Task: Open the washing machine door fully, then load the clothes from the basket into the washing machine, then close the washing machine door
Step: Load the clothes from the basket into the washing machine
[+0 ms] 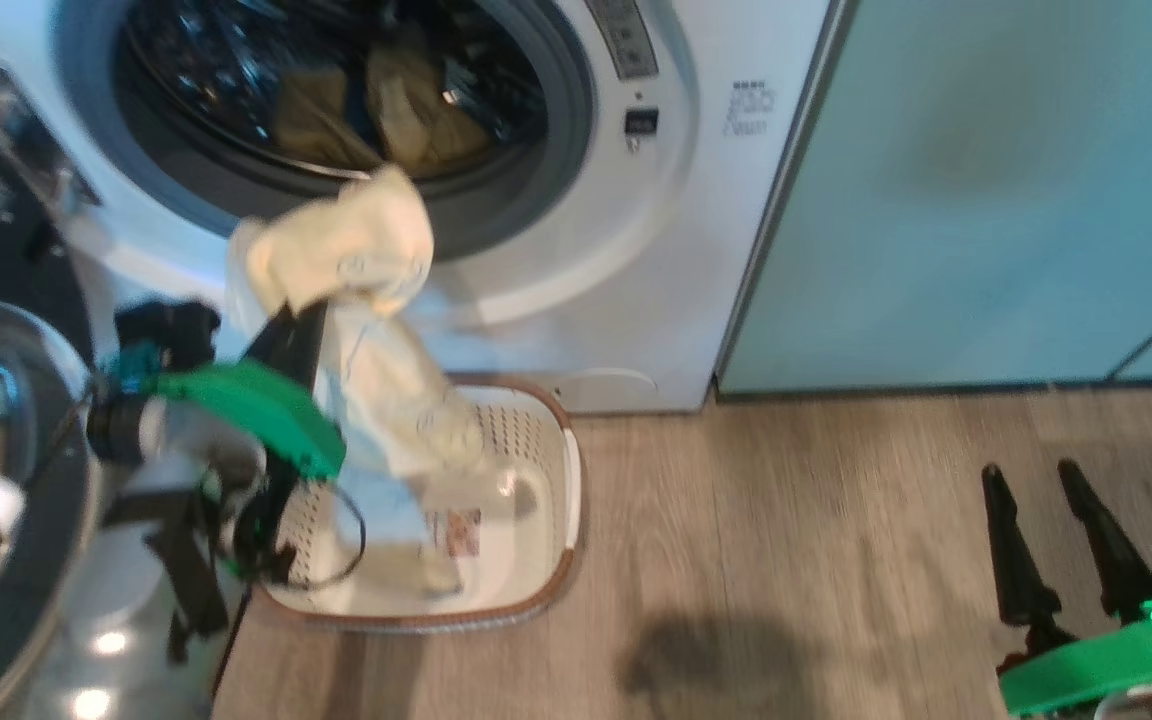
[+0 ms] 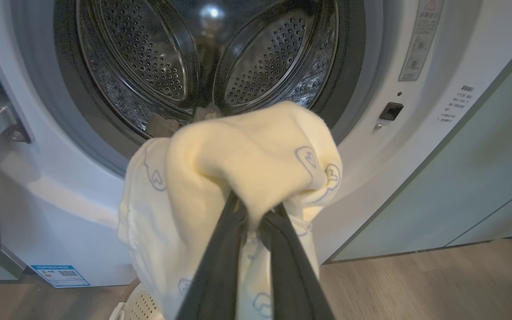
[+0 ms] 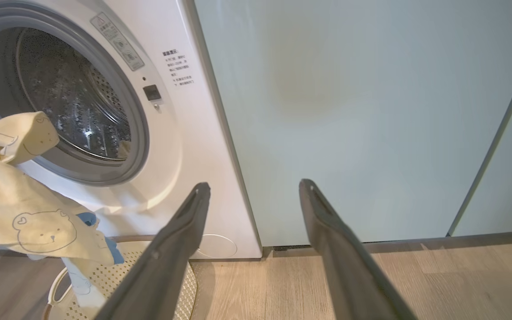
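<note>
Washer (image 2: 51,200) bears blue label (image 2: 59,275), writing illegible.

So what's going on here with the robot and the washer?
The robot is unloading laundry. Its left gripper is shut on a pale yellow cloth, held up in front of the washing machine opening, with the lower end hanging down into the basket. The washing machine door stands open on the left, and more cloth still lies inside. The right gripper is open and empty, off to the side above the floor.
</note>
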Tool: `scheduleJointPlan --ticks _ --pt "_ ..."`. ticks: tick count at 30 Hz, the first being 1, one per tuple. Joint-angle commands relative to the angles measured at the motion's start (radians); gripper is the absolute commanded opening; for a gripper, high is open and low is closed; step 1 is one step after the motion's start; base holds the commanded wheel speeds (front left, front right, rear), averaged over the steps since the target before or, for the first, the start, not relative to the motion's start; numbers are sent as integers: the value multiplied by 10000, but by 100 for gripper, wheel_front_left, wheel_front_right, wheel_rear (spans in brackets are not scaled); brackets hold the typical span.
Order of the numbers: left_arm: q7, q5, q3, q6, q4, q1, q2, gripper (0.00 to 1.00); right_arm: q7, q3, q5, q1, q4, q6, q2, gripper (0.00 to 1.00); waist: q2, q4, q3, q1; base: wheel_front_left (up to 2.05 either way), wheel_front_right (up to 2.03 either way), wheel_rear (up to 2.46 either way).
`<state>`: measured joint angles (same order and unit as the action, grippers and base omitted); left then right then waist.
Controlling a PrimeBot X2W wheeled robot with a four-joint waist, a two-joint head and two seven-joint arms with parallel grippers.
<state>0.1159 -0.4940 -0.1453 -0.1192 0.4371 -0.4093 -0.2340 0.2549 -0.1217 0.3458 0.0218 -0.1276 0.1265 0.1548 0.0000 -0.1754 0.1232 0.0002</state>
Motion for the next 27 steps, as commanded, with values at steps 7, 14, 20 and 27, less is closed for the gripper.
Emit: scheduleJointPlan --ticks 7,14,20,27 --pt "-1150 205 -31 105 364 -2582 -621 0 69 -153 125 -1006 376 42 8 100 0 -721 1541 -2 0 0 0" --pt "-2055 349 -226 267 1442 -4716 -692 0 69 -225 187 -1635 413 42 -137 100 0 -956 2647 -2 0 0 0" --pt "-2353 713 -495 297 2684 -6801 -875 0 69 -378 271 -2327 469 42 -175 100 0 -1246 3637 -2 0 0 0" --pt "-2325 987 -662 255 3797 -8559 -1186 0 69 -436 326 -2815 545 42 -250 100 0 -1538 4570 -2 0 0 0"
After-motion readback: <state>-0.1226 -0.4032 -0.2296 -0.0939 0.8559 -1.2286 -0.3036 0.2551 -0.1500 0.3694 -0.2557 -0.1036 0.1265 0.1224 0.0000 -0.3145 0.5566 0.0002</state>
